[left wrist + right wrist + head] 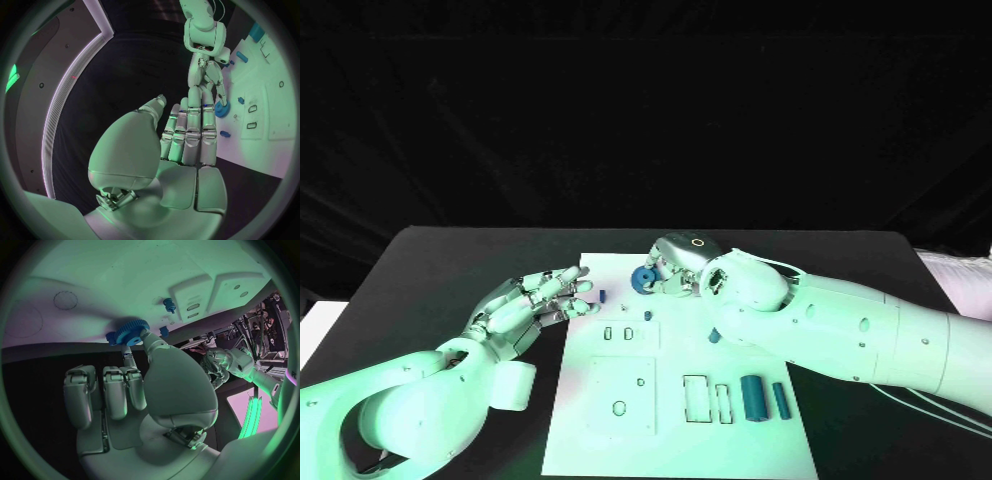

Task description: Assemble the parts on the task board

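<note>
Head view: the surface [444, 250] carries the board [678, 420], with the right hand [678, 262] at its far edge pinching the gear [646, 277]. That thin grip could let it tilt or drop. Left hand [531, 305] hovers open, left of the board. Whatever seat lies under the gear is hidden.
</note>
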### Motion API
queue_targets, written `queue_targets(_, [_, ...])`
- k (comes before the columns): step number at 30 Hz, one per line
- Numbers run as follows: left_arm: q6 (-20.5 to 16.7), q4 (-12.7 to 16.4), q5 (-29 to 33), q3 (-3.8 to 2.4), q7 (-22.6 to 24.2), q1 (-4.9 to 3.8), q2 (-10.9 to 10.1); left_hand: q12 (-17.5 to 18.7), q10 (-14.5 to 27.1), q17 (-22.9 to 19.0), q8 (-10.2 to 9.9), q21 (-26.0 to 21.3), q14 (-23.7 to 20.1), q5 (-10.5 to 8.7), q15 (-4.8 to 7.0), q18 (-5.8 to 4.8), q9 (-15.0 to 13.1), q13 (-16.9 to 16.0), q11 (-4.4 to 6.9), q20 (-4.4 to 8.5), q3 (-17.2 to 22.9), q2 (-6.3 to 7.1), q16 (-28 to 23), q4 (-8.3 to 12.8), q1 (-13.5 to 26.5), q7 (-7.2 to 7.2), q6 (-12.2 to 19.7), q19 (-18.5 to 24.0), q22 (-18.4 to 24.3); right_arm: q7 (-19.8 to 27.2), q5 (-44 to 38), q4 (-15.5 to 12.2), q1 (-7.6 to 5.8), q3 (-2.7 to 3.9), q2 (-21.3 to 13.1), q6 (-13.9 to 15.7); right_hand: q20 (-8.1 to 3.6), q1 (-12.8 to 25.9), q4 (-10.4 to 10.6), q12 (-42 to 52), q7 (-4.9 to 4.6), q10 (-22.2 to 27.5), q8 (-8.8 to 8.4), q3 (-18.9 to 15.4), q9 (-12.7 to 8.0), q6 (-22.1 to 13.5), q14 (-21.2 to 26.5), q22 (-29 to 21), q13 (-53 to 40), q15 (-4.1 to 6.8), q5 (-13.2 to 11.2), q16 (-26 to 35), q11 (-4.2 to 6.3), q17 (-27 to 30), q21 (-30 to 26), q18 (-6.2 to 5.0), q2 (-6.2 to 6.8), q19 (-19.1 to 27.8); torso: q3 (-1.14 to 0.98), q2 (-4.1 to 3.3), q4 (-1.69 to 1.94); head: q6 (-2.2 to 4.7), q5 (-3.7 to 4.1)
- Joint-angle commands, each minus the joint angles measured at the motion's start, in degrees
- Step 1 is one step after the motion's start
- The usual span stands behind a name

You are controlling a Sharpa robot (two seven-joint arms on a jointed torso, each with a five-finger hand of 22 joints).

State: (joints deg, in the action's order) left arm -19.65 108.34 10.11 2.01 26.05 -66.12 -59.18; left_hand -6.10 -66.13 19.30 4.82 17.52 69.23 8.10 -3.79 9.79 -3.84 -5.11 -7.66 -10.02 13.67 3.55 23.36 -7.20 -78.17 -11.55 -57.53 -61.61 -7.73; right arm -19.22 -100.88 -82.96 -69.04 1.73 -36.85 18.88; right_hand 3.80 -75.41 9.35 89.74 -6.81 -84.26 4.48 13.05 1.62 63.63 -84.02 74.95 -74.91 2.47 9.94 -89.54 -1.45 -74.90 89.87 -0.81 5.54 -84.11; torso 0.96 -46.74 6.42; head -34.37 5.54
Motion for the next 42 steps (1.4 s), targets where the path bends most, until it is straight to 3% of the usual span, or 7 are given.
queue_targets(1, [1.28, 0.07, 0.02, -0.04, 0.04, -0.05, 0.11, 0.29, 0.30, 0.16, -0.32, 0.02, -0.33, -0.32, -0.02, 0.57, 0.05, 0.10, 0.01, -0.04, 0.39, -0.13, 0.33, 0.02, 0.45, -0.16, 0.47, 0.44, 0.01, -0.36, -0.51, -0.13, 0.12, -0.07, 0.01, -0.61, -0.02, 0.94, 0.37, -0.59, 0.28, -5.43, -0.36, -0.29, 3.10, -0.01, -5.69, 15.05, -14.64, -0.17, -0.07, 0.12, -0.24, -13.72, 0.13, 0.81, 0.24, -5.89, -0.01, 0.02, 0.04, 0.04, 0.16])
queue_targets(6, [1.24, 0.03, 0.02, -0.04, 0.01, -0.05, 0.06, 0.29, 0.30, 0.16, -0.32, 0.02, -0.33, -0.32, -0.02, 0.57, 0.05, 0.10, 0.01, -0.04, 0.39, -0.13, 0.33, 0.02, 0.45, -0.16, 0.47, 0.44, 0.01, -0.27, 0.03, 0.06, 0.13, -0.07, 0.14, -0.02, 0.67, 2.69, 1.54, -3.48, -1.03, -4.31, -0.92, -1.24, 2.10, -5.14, -5.73, 15.05, -13.19, -1.10, -4.51, 0.03, -1.39, -13.94, 0.13, 0.81, 1.83, -5.89, 0.05, -0.02, -0.05, 0.19, 0.26])
queue_targets(9, [1.19, 0.03, 0.02, -0.04, -0.12, -0.05, 0.08, 0.29, 0.30, 0.16, -0.32, 0.02, -0.33, -0.32, -0.02, 0.57, 0.05, 0.10, 0.01, -0.04, 0.39, -0.13, 0.33, 0.02, 0.45, -0.16, 0.47, 0.44, 0.01, -0.11, 0.47, 0.16, 0.13, -0.09, 0.26, -0.15, 1.52, 4.33, 4.35, -4.49, -1.82, -3.90, -0.97, -2.46, 2.14, -7.98, -5.75, 15.05, -12.68, -1.87, -6.68, 0.00, -2.18, -14.04, 0.13, 0.81, 3.37, -5.89, 0.02, 0.00, -0.01, 0.17, 0.26])
queue_targets(25, [1.11, 0.07, 0.02, -0.04, -0.32, -0.05, -0.03, 0.34, 0.39, 0.20, -0.36, 0.01, -0.40, -0.33, -0.05, 0.57, 0.06, 0.12, -0.03, -0.06, 0.40, -0.07, 0.35, 0.07, 0.48, -0.20, 0.56, 0.48, 0.02, 0.49, 2.09, -0.12, 0.18, -0.13, -0.46, 0.20, 1.72, 3.99, 7.15, -3.97, -1.63, -4.12, -0.60, -3.91, 2.45, -6.97, -5.83, 15.05, -12.93, -1.89, -5.60, -0.17, -2.09, -14.44, 0.13, 0.81, 2.57, -5.89, -0.01, 0.01, -0.01, 0.31, 0.29])
queue_targets(29, [1.19, 0.06, 0.02, -0.04, -0.33, -0.05, -0.02, 0.37, 0.45, 0.23, -0.39, 0.00, -0.46, -0.33, -0.07, 0.56, 0.06, 0.13, -0.06, -0.08, 0.42, -0.06, 0.35, 0.09, 0.49, -0.23, 0.62, 0.51, 0.02, 1.66, 3.21, -0.74, 0.28, -0.13, -1.52, 3.42, 1.64, 3.95, 7.11, -3.57, -1.52, -4.29, -0.62, -3.87, 2.46, -6.60, -5.90, 15.05, -13.13, -1.79, -4.49, -0.30, -1.98, -14.72, 0.13, 0.81, 1.75, -5.89, -0.02, 0.02, 0.10, 0.45, 0.42])
queue_targets(36, [1.42, -0.36, 0.02, -0.04, -0.20, -0.05, -0.07, 0.37, 0.46, 0.26, -0.37, 0.00, -0.51, -0.32, -0.08, 0.56, 0.05, 0.13, -0.06, -0.08, 0.48, -0.09, 0.37, 0.14, 0.45, -0.22, 0.62, 0.53, 0.02, 13.19, 16.66, -4.31, 0.20, 0.05, -7.81, 12.19, 1.68, 1.09, 5.31, -4.68, -1.83, -3.84, -0.93, -3.31, 2.24, -7.64, -5.69, 15.05, -12.56, -1.91, -1.11, 0.11, -2.18, -13.79, 0.13, 0.81, 1.25, -5.89, -0.02, 0.20, -0.29, 0.67, 0.30])
queue_targets(42, [2.00, -1.21, 0.02, -0.03, 0.12, -0.05, 0.16, 0.37, 0.41, 0.39, -0.10, -0.01, -0.70, -0.27, -0.05, 0.59, -0.06, 0.13, 0.03, -0.09, 0.85, -0.39, 0.42, 0.37, 0.22, -0.07, 0.16, 0.63, 0.03, 22.76, 32.24, -6.05, -0.38, 0.13, -14.94, 10.09, 1.73, -2.40, 1.82, -5.28, -1.84, -3.54, -0.73, -3.07, 2.36, -7.24, -5.54, 15.05, -12.26, -1.92, 0.18, 0.41, -2.17, -13.16, 0.13, 0.81, 1.64, -5.89, -0.18, 0.73, -1.02, 0.98, 0.47])
